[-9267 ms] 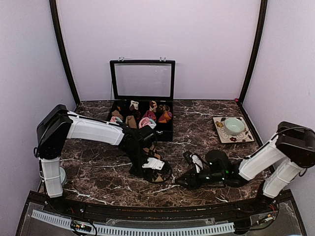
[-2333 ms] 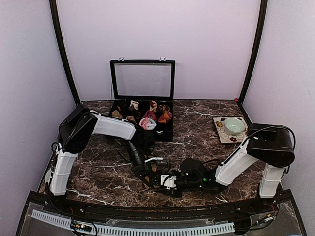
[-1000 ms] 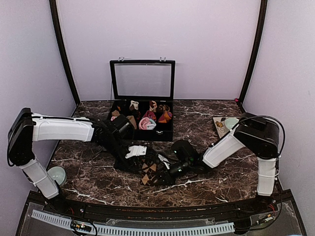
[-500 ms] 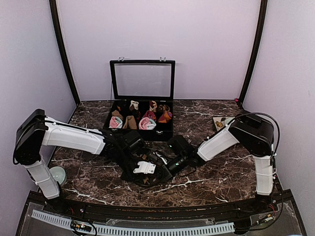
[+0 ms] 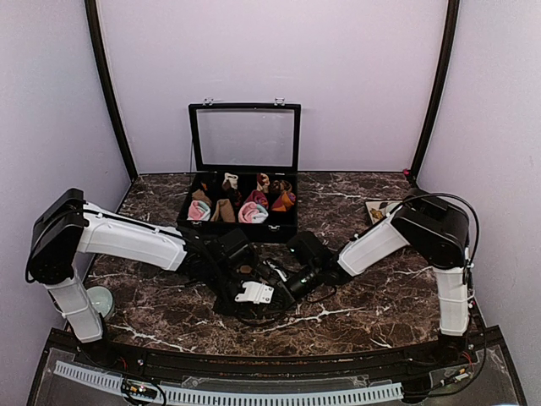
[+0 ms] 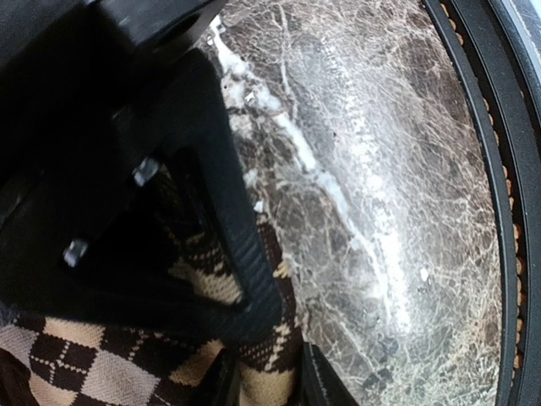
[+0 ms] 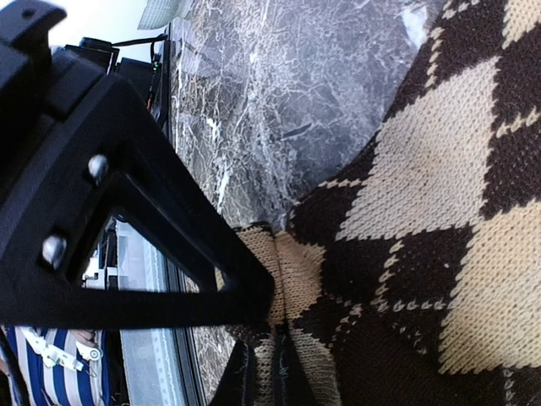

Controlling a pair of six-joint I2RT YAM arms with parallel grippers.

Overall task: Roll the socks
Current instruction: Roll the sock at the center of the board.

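The brown-and-beige diamond sock [image 6: 110,372] lies on the marble table [image 5: 372,296] near the front middle. In the top view both wrists cover nearly all of it. My left gripper [image 6: 269,372], reaching in from the left [image 5: 254,298], is shut on a fold of the sock's edge. My right gripper [image 7: 279,334], coming from the right [image 5: 286,286], is pinched shut on a beige-and-brown fold of the same sock [image 7: 423,169]. The two grippers sit close together, almost touching.
A black box [image 5: 243,228] with its clear lid [image 5: 244,137] raised stands behind, holding small sock rolls [image 5: 252,211]. A patterned plate [image 5: 374,211] peeks out behind the right arm. A pale bowl [image 5: 98,300] sits by the left arm's base. The table's front rail [image 6: 499,169] is close.
The left gripper has swung toward the front and right, and the right gripper has moved left. The sock that lay spread at the front is now bunched between them.
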